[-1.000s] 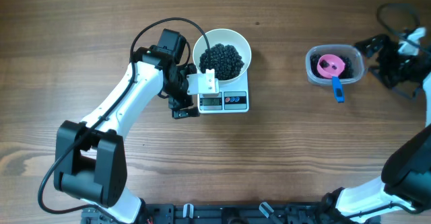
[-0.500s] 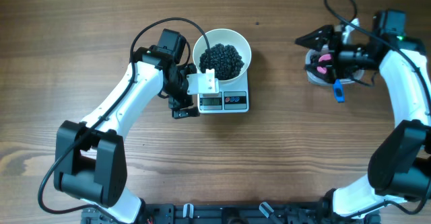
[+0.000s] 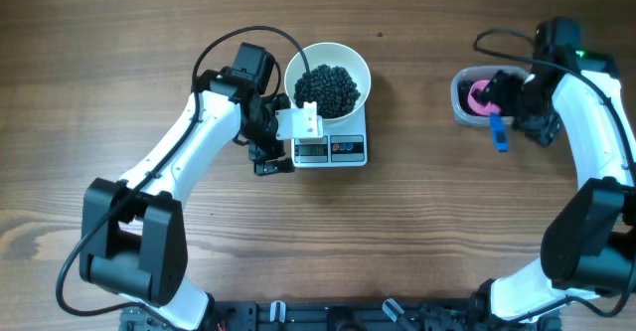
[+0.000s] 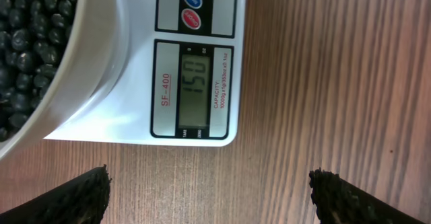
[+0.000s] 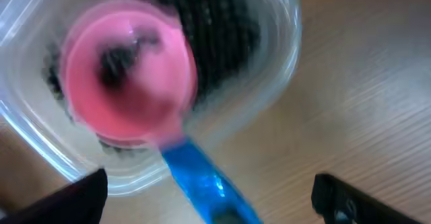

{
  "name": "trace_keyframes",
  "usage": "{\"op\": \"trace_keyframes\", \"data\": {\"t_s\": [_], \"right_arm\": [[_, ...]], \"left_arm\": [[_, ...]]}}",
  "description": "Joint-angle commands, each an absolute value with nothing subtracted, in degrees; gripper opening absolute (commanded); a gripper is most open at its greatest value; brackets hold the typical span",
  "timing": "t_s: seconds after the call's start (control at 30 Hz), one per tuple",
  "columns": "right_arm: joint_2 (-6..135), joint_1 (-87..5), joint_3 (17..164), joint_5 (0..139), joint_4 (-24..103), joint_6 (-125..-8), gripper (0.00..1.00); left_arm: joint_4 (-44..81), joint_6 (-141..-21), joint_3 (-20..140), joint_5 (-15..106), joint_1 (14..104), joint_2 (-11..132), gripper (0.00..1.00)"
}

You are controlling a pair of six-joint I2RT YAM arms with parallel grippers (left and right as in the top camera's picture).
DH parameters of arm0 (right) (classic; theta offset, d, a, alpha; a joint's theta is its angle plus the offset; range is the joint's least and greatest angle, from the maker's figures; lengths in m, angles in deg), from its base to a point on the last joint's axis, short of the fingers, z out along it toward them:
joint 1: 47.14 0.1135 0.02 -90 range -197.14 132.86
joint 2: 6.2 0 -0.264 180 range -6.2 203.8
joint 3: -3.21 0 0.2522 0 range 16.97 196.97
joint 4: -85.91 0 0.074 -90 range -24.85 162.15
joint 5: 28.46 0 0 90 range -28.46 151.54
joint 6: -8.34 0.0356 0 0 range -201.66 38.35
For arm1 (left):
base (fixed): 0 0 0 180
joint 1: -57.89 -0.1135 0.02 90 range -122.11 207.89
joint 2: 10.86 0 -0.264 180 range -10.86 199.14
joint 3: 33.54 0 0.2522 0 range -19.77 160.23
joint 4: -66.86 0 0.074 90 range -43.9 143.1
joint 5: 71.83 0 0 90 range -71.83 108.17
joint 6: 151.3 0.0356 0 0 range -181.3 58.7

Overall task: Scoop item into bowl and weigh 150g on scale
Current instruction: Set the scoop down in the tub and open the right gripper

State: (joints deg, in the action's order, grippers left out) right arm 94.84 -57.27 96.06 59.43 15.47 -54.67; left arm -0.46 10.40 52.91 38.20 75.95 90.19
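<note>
The white bowl (image 3: 328, 61) stands on the scale (image 3: 348, 150), heaped with the black item (image 3: 328, 88). In the left wrist view the item (image 4: 27, 42) fills the bowl (image 4: 94, 62), and the scale (image 4: 135, 109) has its display lit, reading 150. My left gripper (image 3: 270, 160) hovers open just off the scale's front left corner; in its own view the left gripper (image 4: 210, 200) has only bare wood between its fingers. My right gripper (image 3: 517, 117) is open over the right side of the tub. In its blurred view the right gripper (image 5: 212, 200) straddles the scoop's blue handle (image 5: 202, 177) without closing on it.
A clear plastic tub (image 3: 494, 97) at the right holds a pink scoop cup (image 5: 128, 76) and more black beans (image 5: 215, 22). The blue handle (image 3: 498, 132) sticks out over the tub's front rim. A black cable (image 3: 248, 35) loops above the left arm.
The right arm swung in from the far right edge, came over the tub with its fingers pointing left, and now hangs over the tub's right side. The left arm, bowl and scale have not moved.
</note>
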Motion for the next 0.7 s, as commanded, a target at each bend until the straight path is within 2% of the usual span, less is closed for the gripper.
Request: {"op": "trace_keyframes", "data": {"t_s": [0.0, 0.1, 0.17, 0.23, 0.4, 0.5, 0.67], "right_arm": [[95.2, -57.4, 96.6, 58.6, 18.6, -54.7, 1.0], [95.2, -57.4, 96.6, 73.1, 23.9, -54.5, 1.0], [95.2, -57.3, 96.6, 88.7, 32.1, -54.5, 1.0], [95.2, -56.3, 96.6, 93.7, 32.1, -50.7, 1.0], [95.2, -52.7, 93.5, 88.0, 21.1, -50.2, 1.0], [95.2, -53.3, 93.4, 74.4, 11.2, -51.6, 1.0], [95.2, -56.5, 93.4, 63.8, 15.1, -54.9, 0.99]], "left_arm": [[-0.4, 10.4, 52.9, 39.3, 76.0, 90.5, 1.0], [-0.4, 10.4, 52.9, 39.3, 76.0, 90.5, 1.0], [-0.4, 10.4, 52.9, 39.3, 76.0, 90.5, 1.0], [-0.4, 10.4, 52.9, 39.3, 76.0, 90.5, 1.0], [-0.4, 10.4, 52.9, 39.3, 76.0, 90.5, 1.0], [-0.4, 10.4, 52.9, 39.3, 76.0, 90.5, 1.0], [-0.4, 10.4, 52.9, 39.3, 76.0, 90.5, 1.0]]}}
